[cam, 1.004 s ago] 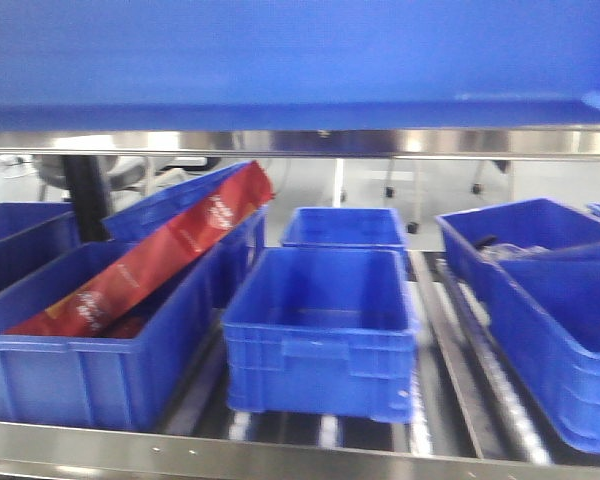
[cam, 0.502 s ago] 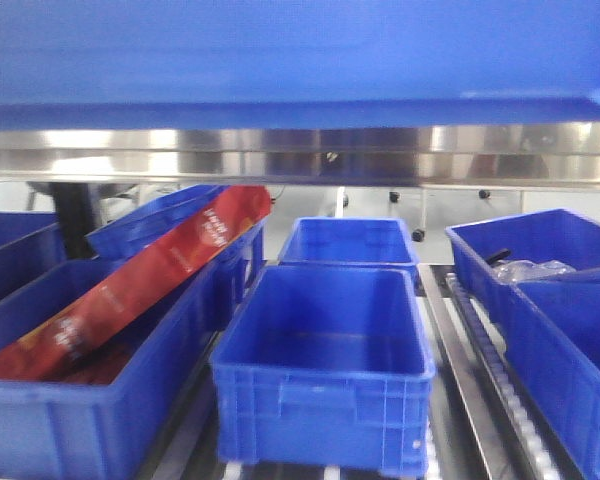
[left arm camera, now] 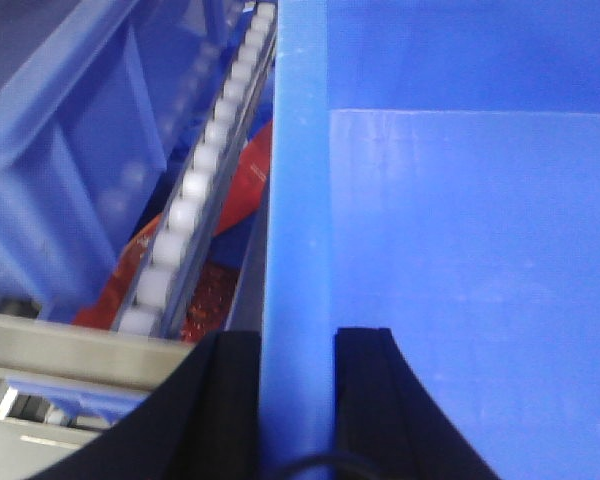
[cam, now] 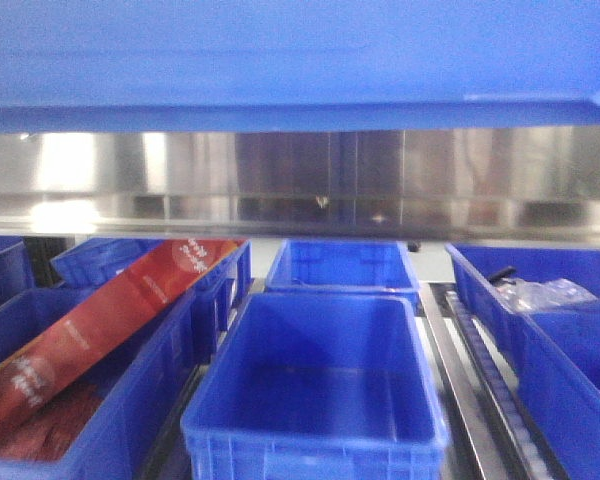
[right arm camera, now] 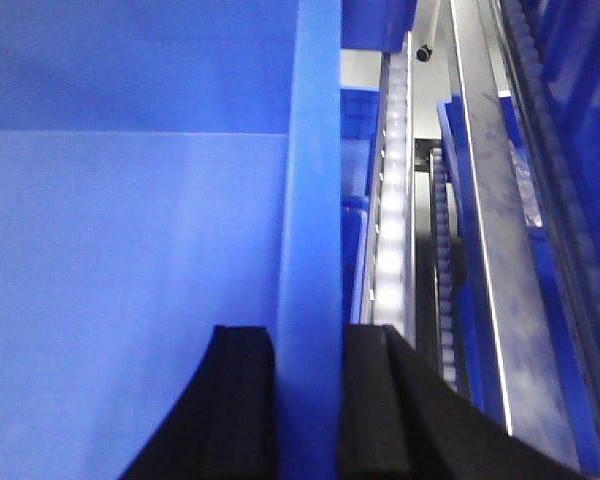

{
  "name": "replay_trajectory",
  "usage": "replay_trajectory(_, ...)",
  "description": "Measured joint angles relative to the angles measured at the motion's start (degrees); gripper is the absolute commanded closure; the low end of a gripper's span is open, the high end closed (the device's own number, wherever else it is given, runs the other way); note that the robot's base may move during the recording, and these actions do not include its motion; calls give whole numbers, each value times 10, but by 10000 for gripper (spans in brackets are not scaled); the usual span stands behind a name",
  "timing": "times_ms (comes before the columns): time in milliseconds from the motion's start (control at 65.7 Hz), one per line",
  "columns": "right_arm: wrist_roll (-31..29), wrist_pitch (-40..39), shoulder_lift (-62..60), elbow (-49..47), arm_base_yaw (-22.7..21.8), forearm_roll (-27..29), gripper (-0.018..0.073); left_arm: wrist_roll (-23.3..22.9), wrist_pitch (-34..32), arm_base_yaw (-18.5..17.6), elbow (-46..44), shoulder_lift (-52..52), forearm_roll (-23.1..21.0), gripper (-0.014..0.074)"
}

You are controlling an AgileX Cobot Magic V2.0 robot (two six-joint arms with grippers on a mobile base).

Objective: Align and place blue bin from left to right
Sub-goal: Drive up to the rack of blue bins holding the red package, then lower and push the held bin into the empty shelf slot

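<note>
Blue bin (cam: 300,55) held high, left fingers (left arm camera: 218,415) clamped on one wall, right fingers (right arm camera: 242,405) on the other

Count, this moment:
- Grippers: 2, the left gripper (left arm camera: 295,345) and the right gripper (right arm camera: 307,345).
- Blue bin (cam: 300,50) clamped between them: 1.
- Blue crates (cam: 320,390) on the rack below the grippers: 7 in view.
- Long red package (cam: 110,320), below on the left gripper's side: 1.

The left gripper (left arm camera: 298,340) pinches the blue bin (left arm camera: 470,250) by its wall, one black finger on each side (the smooth interior lies right). Alongside runs a track of white rollers (left arm camera: 195,210), with red packaging (left arm camera: 242,185) showing beneath.
</note>
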Motion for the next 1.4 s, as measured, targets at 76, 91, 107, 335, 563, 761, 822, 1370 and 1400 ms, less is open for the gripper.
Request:
replay_trajectory(76, 0, 0, 0, 0, 0, 0, 631, 0, 0, 0, 0, 0, 0, 707)
replay_trajectory(91, 0, 0, 0, 0, 0, 0, 631, 0, 0, 0, 0, 0, 0, 707)
replay_trajectory(107, 0, 0, 0, 0, 0, 0, 631, 0, 0, 0, 0, 0, 0, 707)
replay_trajectory(335, 0, 0, 0, 0, 0, 0, 631, 0, 0, 0, 0, 0, 0, 707)
replay_trajectory(563, 0, 0, 0, 0, 0, 0, 631, 0, 0, 0, 0, 0, 0, 707)
replay_trajectory(761, 0, 0, 0, 0, 0, 0, 631, 0, 0, 0, 0, 0, 0, 707)
replay_trajectory(822, 0, 0, 0, 0, 0, 0, 631, 0, 0, 0, 0, 0, 0, 707)
replay_trajectory(1370, 0, 0, 0, 0, 0, 0, 631, 0, 0, 0, 0, 0, 0, 707)
replay_trajectory(1400, 0, 0, 0, 0, 0, 0, 631, 0, 0, 0, 0, 0, 0, 707)
